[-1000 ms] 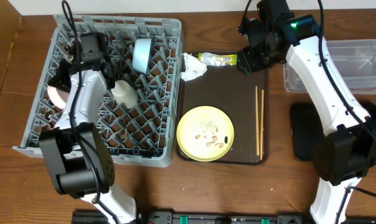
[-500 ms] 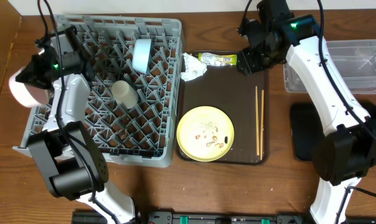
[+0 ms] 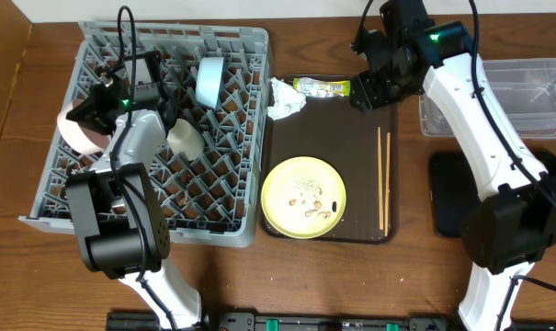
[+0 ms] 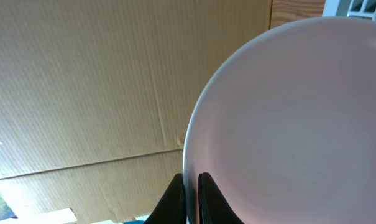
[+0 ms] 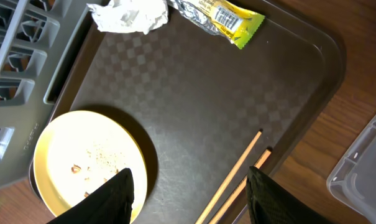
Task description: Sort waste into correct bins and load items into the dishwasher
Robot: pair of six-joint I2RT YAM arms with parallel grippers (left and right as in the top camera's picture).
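My left gripper (image 3: 92,115) is shut on the rim of the pinkish-white bowl (image 3: 75,133), held tilted over the left side of the grey dishwasher rack (image 3: 232,55). In the left wrist view the bowl (image 4: 287,124) fills the right half of the frame, and its rim is pinched in that gripper (image 4: 191,199). A light blue bowl (image 3: 209,81) and a cream cup (image 3: 184,138) sit in the rack. My right gripper (image 5: 189,177) hangs open above the brown tray (image 5: 206,93). On the tray lie the napkin (image 5: 128,14), wrapper (image 5: 219,15), crumbed yellow plate (image 5: 82,162) and chopsticks (image 5: 237,174).
The clear tub (image 3: 521,92) stands at the right back edge. The black bin (image 3: 446,193) lies in front of it, partly covered by my right arm. The tray (image 3: 328,138) lies between the rack and the bins.
My left arm swung the bowl out past the rack's left edge, then brought it back over the rack's left side. The right arm has not moved.
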